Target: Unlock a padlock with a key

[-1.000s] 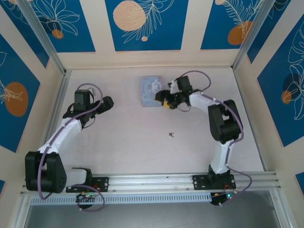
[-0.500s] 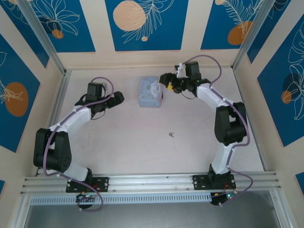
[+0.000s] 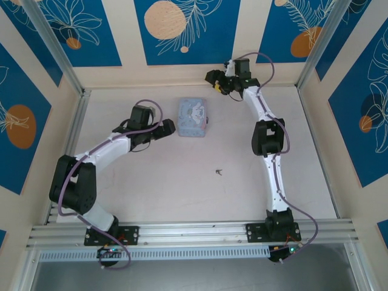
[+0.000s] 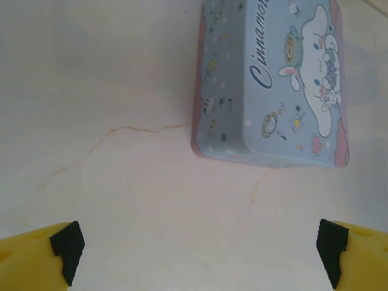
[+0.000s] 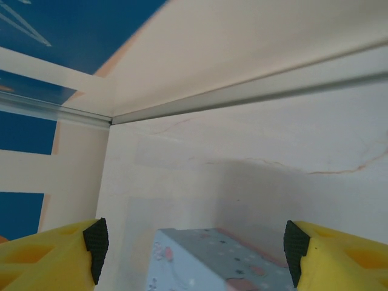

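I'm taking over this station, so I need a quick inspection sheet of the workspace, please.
Surface: pale table, hairline cracks.
Job's things: tiny dark object mid-table, too small to identify; blue tin, far centre.
Hands: left hand open, facing the tin, apart from it; right hand open, near the back wall.
Cables: purple cables looped along both arms.
Surroundings: blue patterned wall panels.

The tin (image 3: 193,117) sits on the counter (image 3: 151,176), toward the back and near the middle. My left hand (image 3: 171,127) is just beside its left edge. My right hand (image 3: 213,79) is behind it and to the right, close to the back wall (image 3: 182,74). A tiny object (image 3: 219,172), too small to identify, lies nearer me, well apart from the tin.
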`<action>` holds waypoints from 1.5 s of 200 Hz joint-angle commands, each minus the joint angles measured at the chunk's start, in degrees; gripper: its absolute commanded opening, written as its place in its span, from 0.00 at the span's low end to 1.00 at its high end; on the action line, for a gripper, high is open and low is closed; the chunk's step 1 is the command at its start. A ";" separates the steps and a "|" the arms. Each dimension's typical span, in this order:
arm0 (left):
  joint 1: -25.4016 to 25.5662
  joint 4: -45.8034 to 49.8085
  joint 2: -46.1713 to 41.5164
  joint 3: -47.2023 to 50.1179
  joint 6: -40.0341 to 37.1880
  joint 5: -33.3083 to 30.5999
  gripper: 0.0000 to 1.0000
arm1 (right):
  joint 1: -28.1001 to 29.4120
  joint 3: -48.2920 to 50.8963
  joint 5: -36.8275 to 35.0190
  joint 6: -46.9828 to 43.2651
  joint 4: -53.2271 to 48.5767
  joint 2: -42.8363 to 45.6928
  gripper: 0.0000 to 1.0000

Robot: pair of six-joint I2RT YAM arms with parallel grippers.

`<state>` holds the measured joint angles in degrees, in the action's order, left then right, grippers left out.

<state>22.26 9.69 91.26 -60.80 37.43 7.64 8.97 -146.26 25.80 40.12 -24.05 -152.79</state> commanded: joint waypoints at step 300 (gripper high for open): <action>7.71 0.14 -7.83 11.70 10.48 -14.73 1.00 | 11.49 78.34 11.65 -0.89 30.67 42.89 0.62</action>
<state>29.45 9.23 81.08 -47.51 50.72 -5.76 19.66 -71.37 38.30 37.50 3.60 -113.95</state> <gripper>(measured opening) 0.999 0.619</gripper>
